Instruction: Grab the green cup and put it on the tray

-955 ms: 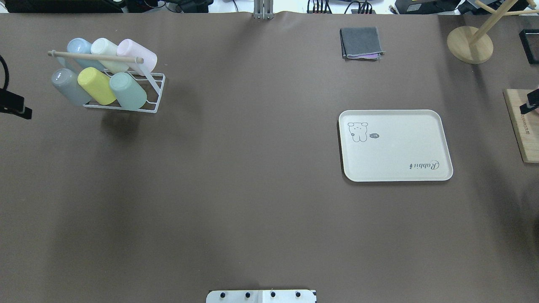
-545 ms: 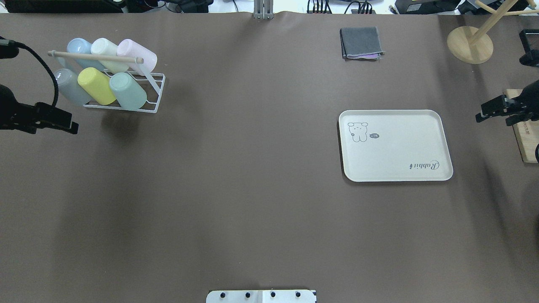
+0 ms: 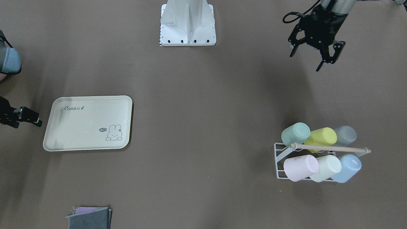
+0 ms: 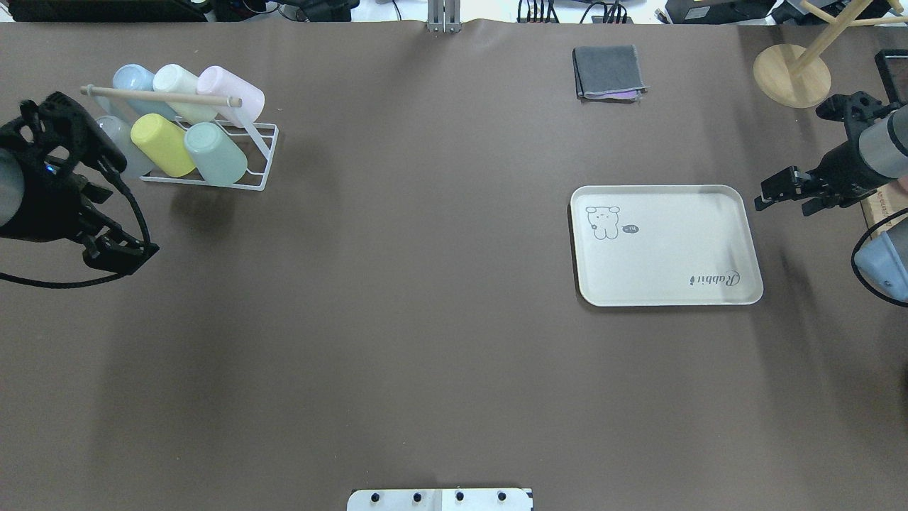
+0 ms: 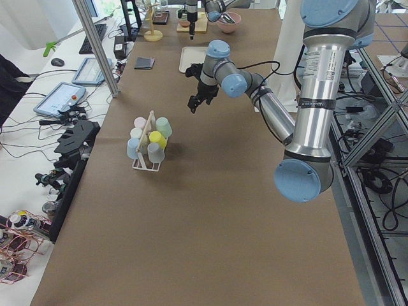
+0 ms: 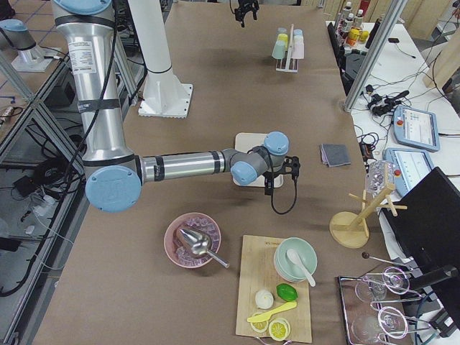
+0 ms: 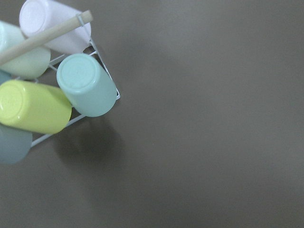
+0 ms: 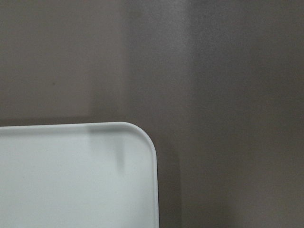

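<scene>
The green cup (image 4: 215,152) lies tilted in a white wire rack (image 4: 259,160) at the far left, at the rack's near right corner. It also shows in the front-facing view (image 3: 295,133) and the left wrist view (image 7: 88,85). The cream tray (image 4: 667,284) with a bunny drawing lies flat on the right, with nothing on it (image 3: 87,140). My left gripper (image 3: 304,62) is open and empty, held above the table nearer to me than the rack (image 4: 120,252). My right gripper (image 4: 780,202) looks open and empty, just off the tray's right edge. The right wrist view shows one tray corner (image 8: 137,137).
The rack also holds yellow-green (image 4: 163,144), grey, blue, cream-white and pink (image 4: 230,92) cups under a wooden bar. A folded grey cloth (image 4: 608,72) and a wooden stand (image 4: 791,74) sit at the back right. A wooden board (image 4: 876,213) lies at the right edge.
Both arms have swung in from the table's sides. The left gripper moved right and nearer to me beside the rack. The right gripper moved left up to the tray's edge.
</scene>
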### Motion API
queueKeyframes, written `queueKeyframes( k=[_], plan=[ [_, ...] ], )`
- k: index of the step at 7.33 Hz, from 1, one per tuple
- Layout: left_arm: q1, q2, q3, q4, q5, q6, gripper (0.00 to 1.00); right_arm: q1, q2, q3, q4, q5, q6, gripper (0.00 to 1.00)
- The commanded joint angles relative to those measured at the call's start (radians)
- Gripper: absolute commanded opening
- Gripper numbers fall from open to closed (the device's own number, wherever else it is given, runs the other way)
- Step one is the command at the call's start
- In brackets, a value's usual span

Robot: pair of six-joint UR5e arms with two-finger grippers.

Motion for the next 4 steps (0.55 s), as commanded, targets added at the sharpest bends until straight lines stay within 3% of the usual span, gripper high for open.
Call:
queueKeyframes(
  k=[1, 2, 4],
  plan=[
    [0.144, -0.001, 0.003, 0.024, 0.327, 0.300, 0.98, -0.019, 0.002, -0.093, 0.141, -0.003, 0.015, 0.94],
    [0.205, -0.001, 0.005, 0.028, 0.479, 0.409, 0.98, -0.030, 0.003, -0.094, 0.153, -0.005, 0.035, 0.91],
    [0.277, -0.013, 0.022, 0.061, 0.713, 0.669, 0.98, -0.041, 0.025, -0.092, 0.153, -0.001, 0.086, 0.72]
  ],
)
